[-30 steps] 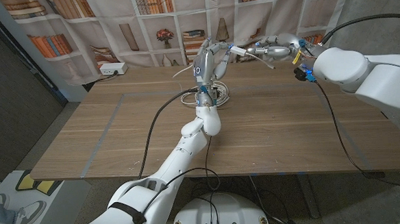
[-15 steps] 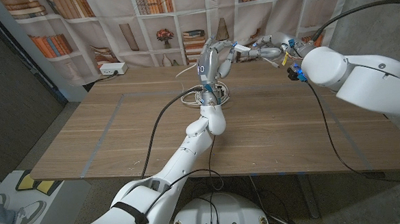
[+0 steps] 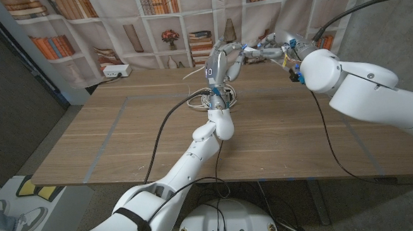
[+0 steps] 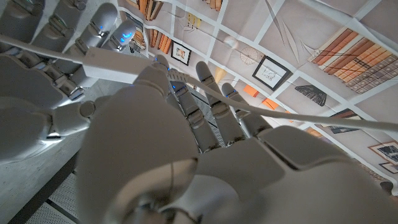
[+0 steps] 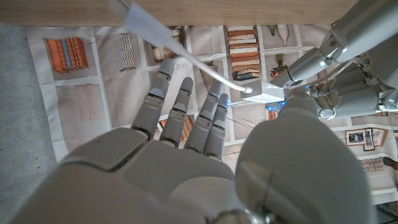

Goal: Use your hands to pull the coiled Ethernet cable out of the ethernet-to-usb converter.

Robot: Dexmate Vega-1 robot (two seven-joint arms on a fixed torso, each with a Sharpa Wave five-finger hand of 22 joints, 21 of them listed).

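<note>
left hand (image 3: 220,64) holds converter (image 4: 115,65) aloft | right hand (image 3: 268,51) beside it, grip unclear | coiled Ethernet cable (image 3: 213,97) on worktop (image 3: 123,141) | unplugging unconfirmed

Place: robot lab | wooden table (image 3: 122,134) | bookshelf-print curtain (image 3: 152,19) (a backdrop)

Two robot hands showing, left hand (image 3: 218,61) and right hand (image 3: 266,49), one white converter (image 3: 249,49) sitting between them, one coiled cable (image 3: 215,96) lying on one wooden bench (image 3: 122,134), one white box (image 3: 115,71) sitting upper left.
</note>
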